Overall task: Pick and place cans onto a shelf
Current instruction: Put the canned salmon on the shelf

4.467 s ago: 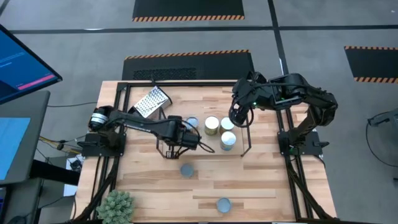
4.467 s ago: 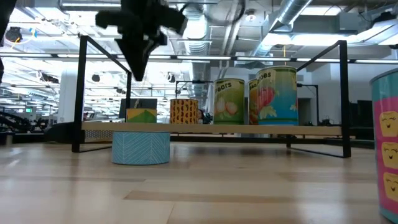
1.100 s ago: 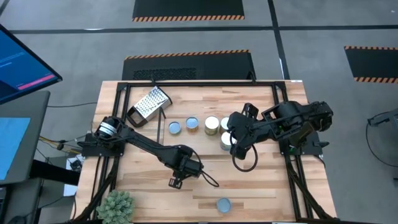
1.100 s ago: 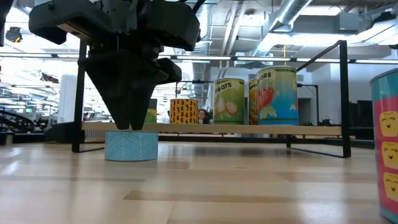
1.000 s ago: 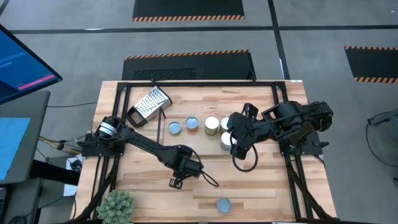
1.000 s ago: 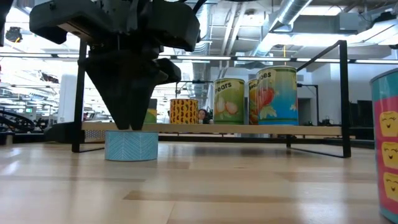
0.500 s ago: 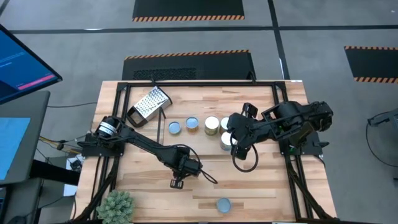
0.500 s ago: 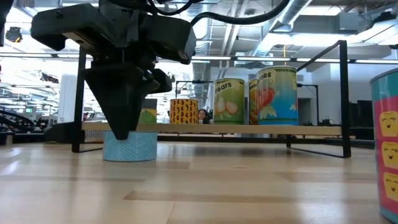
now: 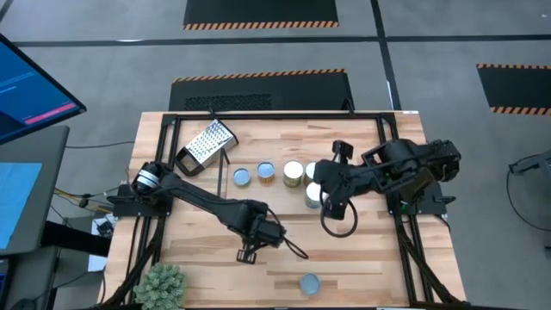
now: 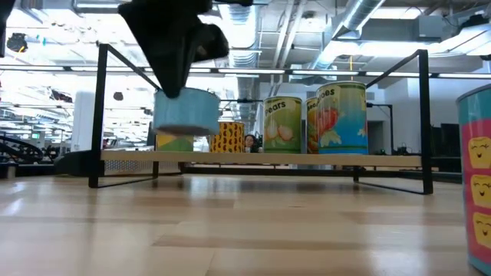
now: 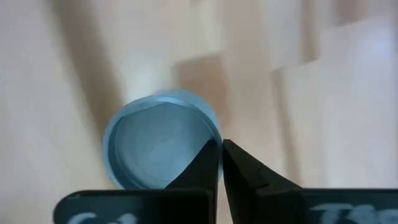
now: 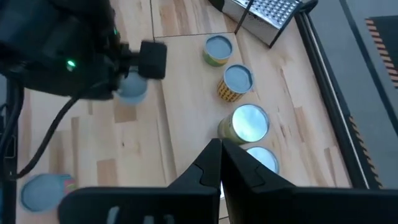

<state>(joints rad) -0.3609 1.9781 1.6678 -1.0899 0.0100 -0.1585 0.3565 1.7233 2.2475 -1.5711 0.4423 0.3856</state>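
A low blue can (image 10: 184, 112) hangs above the table in front of the shelf's left part, with my left gripper (image 10: 173, 90) shut on it from above. In the left wrist view the can's bluish lid (image 11: 158, 146) shows past my fingers. The shelf (image 10: 268, 159), a wooden board in a thin black rod frame, carries several cans: an orange and black one (image 10: 226, 138), a pear can (image 10: 283, 125) and a taller one (image 10: 341, 119). My right gripper (image 12: 221, 146) is shut and holds nothing, high above the shelf's right end (image 9: 325, 200). My left gripper pinches the can's rim (image 11: 210, 138) at one side, one finger (image 11: 205, 163) over the lid and the other (image 11: 244, 168) outside the wall. The fingers point straight down. The can hangs below them, upright and clear of the table.
A pink can (image 10: 477, 172) stands close to the low camera at the right, near the table's front edge (image 9: 309, 282). A metal grater (image 9: 209, 142) lies at the far left. A small green plant (image 9: 161, 284) sits at the near left corner.
My left gripper has shut on the low blue can's rim and gone up. The can, which stood on the table in front of the shelf, is now lifted clear and hangs at about the height of the shelf's cans.
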